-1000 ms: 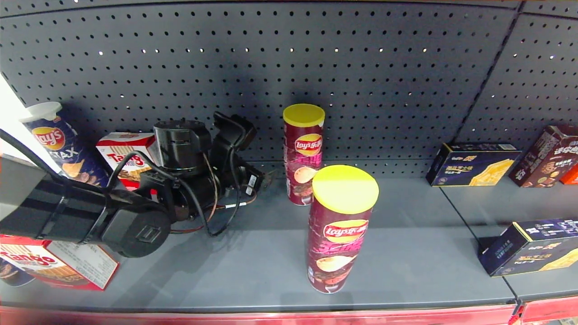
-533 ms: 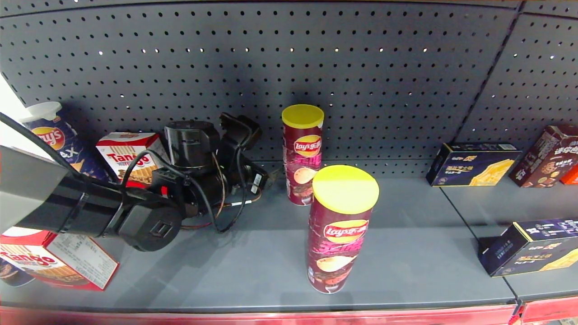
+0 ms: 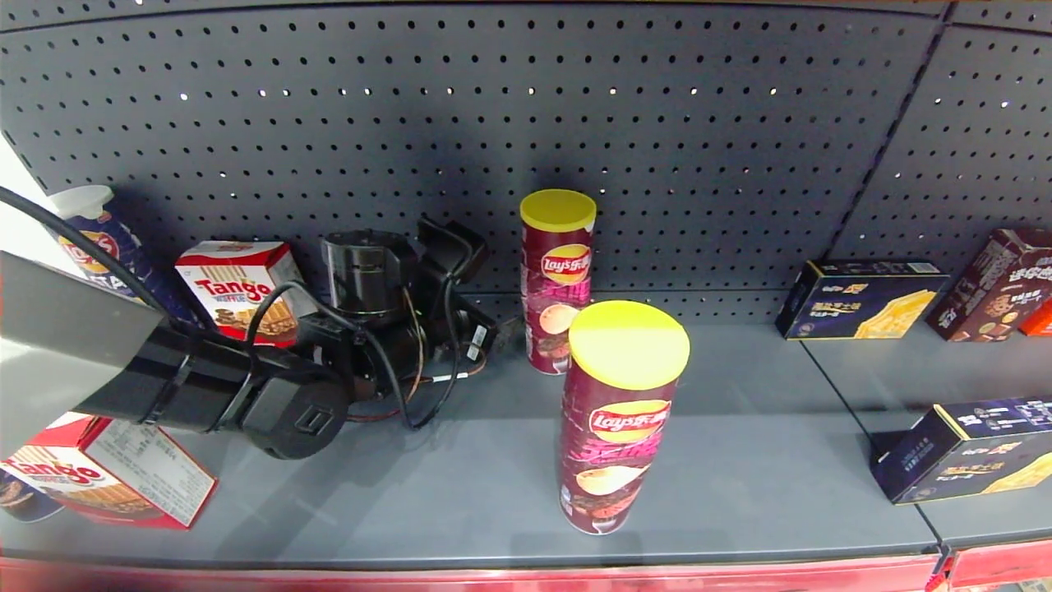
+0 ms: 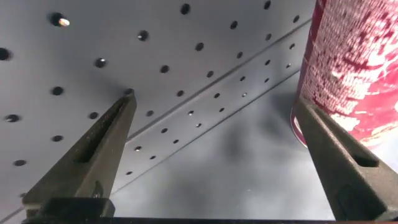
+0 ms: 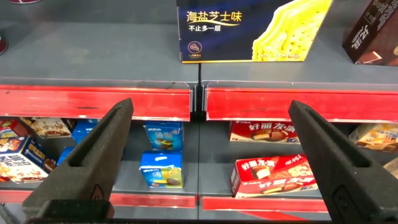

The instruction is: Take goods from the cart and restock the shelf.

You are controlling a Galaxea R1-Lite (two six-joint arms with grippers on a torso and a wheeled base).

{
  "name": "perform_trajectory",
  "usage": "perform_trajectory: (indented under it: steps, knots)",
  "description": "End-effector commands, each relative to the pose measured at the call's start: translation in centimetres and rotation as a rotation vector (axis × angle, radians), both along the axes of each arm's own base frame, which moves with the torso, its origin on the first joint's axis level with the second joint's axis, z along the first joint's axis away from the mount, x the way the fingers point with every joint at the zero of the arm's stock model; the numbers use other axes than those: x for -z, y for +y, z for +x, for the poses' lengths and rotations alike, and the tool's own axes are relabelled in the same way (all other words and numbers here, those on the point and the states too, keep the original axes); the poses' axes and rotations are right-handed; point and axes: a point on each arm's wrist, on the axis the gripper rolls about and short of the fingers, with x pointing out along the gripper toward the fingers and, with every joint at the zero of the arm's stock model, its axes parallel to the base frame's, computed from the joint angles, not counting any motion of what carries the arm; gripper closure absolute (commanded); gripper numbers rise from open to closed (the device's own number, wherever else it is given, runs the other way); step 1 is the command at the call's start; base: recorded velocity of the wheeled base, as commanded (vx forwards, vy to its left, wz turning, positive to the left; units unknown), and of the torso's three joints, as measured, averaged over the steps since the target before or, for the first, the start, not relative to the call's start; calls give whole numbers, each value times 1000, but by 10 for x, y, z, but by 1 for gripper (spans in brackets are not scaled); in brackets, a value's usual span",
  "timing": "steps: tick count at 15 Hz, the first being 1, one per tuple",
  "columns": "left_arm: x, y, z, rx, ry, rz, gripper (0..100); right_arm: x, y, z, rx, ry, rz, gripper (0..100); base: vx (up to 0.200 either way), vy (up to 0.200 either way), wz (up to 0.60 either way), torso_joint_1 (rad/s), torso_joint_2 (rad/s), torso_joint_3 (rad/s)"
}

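Observation:
Two maroon chip cans with yellow lids stand upright on the grey shelf [image 3: 740,460]. The rear can [image 3: 557,284] is near the pegboard; the front can [image 3: 618,419] is near the shelf edge. My left gripper [image 3: 503,327] is low at the back of the shelf, just left of the rear can. In the left wrist view it [image 4: 216,102] is open, with one finger [image 4: 339,155] right beside the rear can [image 4: 357,62] and nothing between the fingers. My right gripper [image 5: 211,112] is open and holds nothing, facing the shelf's red front rails [image 5: 93,99].
Red wafer boxes [image 3: 238,288] [image 3: 107,481] and a blue chip can [image 3: 99,238] are at the shelf's left. Dark blue boxes [image 3: 863,300] [image 3: 962,452] and a brown box [image 3: 998,284] are at the right. The pegboard wall [image 3: 526,123] is close behind. Lower shelves hold more boxed goods [image 5: 273,174].
My left arm has moved to the right along the back of the shelf, closer to the rear can. The rear can has shifted slightly to the right.

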Motion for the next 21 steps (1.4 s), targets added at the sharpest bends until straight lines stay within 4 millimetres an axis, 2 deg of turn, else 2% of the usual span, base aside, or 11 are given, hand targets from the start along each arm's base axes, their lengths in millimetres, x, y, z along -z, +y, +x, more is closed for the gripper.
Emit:
perform_trajectory:
  steps: [1,7,11,13,14,16,17,18,19,20,21]
  knots:
    - [2,-2,1,3,3,2,0,0,0,0,-1,1,0,0,0,0,0,0,0,0]
    - [3,-6,0,11,1,-1,0,0,0,0,-1,1,0,0,0,0,0,0,0,0]
    - [-34,14,-39,1,-36,-92,0,0,0,0,-1,1,0,0,0,0,0,0,0,0]
    - [-73,31,-85,26,-128,-154,0,0,0,0,-1,1,0,0,0,0,0,0,0,0]
    - [-87,32,-109,62,-160,-191,0,0,0,0,-1,1,0,0,0,0,0,0,0,0]
    - [-100,47,-159,112,-202,-241,0,0,0,0,-1,1,0,0,0,0,0,0,0,0]
    - [-99,55,-172,111,-212,-243,0,0,0,0,-1,1,0,0,0,0,0,0,0,0]
    - [-91,70,-195,105,-215,-241,0,0,0,0,-1,1,0,0,0,0,0,0,0,0]
    - [-80,86,-221,103,-223,-245,0,0,0,0,-1,1,0,0,0,0,0,0,0,0]
    - [-62,107,-256,121,-237,-253,0,0,0,0,-1,1,0,0,0,0,0,0,0,0]
    - [-48,118,-275,137,-224,-249,0,0,0,0,-1,1,0,0,0,0,0,0,0,0]
